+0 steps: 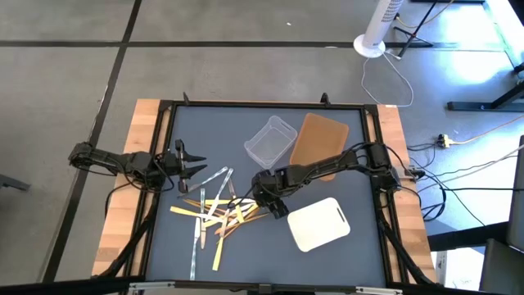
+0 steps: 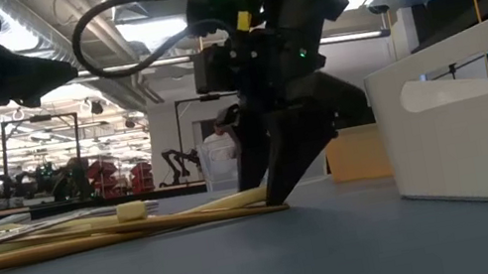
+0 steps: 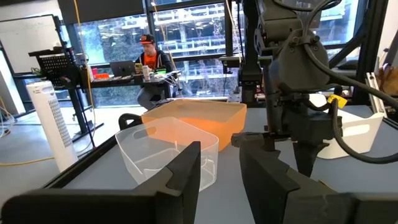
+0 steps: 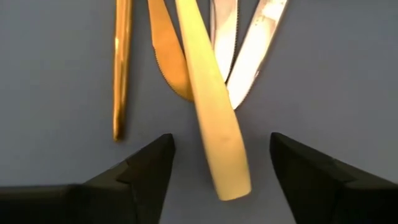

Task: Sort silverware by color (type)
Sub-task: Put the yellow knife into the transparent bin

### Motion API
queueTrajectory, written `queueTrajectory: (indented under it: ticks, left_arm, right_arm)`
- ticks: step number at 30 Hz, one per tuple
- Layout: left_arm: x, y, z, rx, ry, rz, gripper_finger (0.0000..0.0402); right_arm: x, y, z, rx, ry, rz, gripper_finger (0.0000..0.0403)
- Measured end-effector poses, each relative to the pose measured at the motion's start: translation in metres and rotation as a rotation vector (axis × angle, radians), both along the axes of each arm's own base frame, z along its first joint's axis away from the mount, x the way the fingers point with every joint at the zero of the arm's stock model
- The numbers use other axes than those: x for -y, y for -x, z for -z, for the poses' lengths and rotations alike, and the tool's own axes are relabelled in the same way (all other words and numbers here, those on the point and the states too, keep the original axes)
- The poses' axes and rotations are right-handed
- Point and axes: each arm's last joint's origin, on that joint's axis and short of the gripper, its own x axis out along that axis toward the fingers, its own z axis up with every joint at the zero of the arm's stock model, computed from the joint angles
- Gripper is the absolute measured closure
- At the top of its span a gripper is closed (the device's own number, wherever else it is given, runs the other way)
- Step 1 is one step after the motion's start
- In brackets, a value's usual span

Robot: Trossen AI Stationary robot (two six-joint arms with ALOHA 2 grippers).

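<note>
Pale yellow knife [image 4: 214,118] looks smooth matt plastic; silver knives [image 4: 245,50] shiny metal; tub [image 3: 168,149] clear plastic.

The right arm reaches in low with its gripper [image 4: 221,168] pointed down, fingers spread apart, while the left gripper [image 1: 190,161] waits at the side, partly open.

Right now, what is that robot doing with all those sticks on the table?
Those sticks are silverware, lying in a mixed pile of pale yellow, silver and orange-brown pieces. The right gripper is down at the pile's edge, its open fingers on either side of a pale yellow utensil's handle, not gripping it yet. The left gripper hangs above the table's left side, empty. The clear tub, brown tray and white tray hold no silverware yet.
</note>
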Motion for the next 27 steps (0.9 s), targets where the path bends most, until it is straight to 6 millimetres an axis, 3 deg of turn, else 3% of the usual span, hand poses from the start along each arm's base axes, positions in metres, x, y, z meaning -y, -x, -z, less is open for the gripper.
queueTrajectory:
  ticks: [13,27]
  left_arm:
    - [0.0,0.0,0.0,0.0,0.0,0.0,0.0296]
    - [0.0,0.0,0.0,0.0,0.0,0.0,0.0296]
  right_arm:
    - [0.0009,0.0003,0.0008,-0.008,-0.029,-0.004,0.0264]
    - [0.001,0.0003,0.0009,-0.007,-0.025,-0.003,0.0317]
